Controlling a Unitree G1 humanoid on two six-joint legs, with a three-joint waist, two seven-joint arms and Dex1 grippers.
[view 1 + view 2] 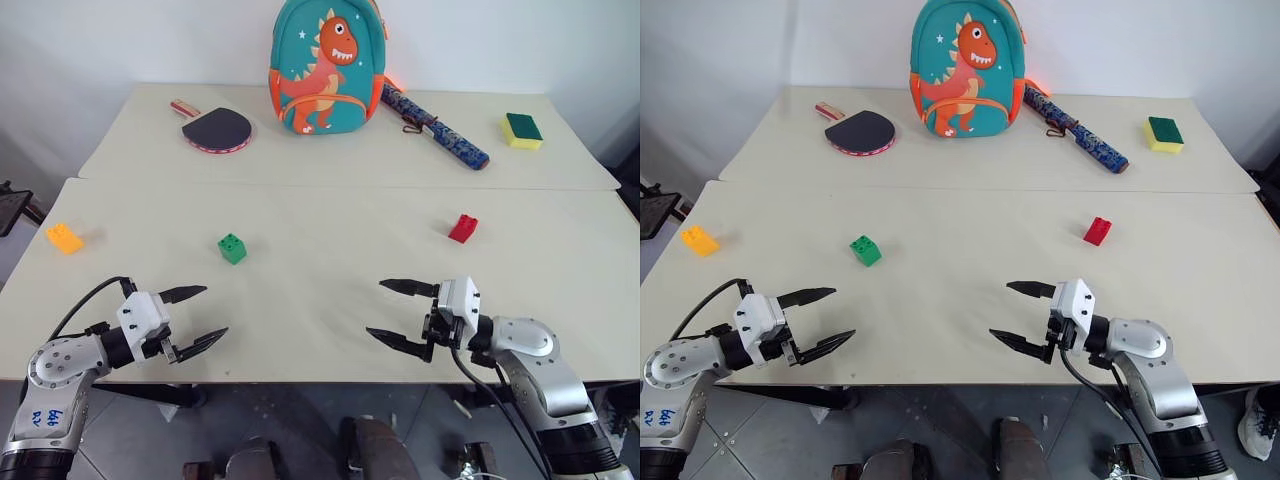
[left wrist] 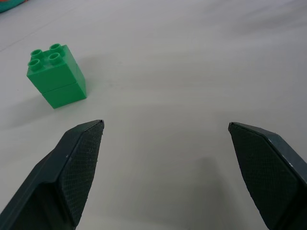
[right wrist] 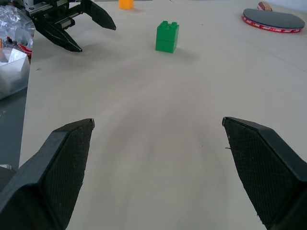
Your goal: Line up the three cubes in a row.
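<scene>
Far table (image 1: 560, 170): dinosaur backpack (image 1: 325, 65), paddle (image 1: 215, 128), patterned tube (image 1: 435, 126), sponge (image 1: 522, 130).

red cube (image 1: 463, 228), green cube (image 1: 232, 248), orange-yellow cube (image 1: 64, 238), scattered

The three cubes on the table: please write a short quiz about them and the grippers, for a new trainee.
1. True or false: the green cube lies between the orange-yellow cube and the red cube, as seen from the head.
2. Which cube lies nearest the right gripper? A) green B) red C) orange-yellow
3. Fill in: the left gripper is ____ and holds nothing.

Key:
1. True; all three stand apart on the table, not yet in a tidy row.
2. B
3. open
</scene>
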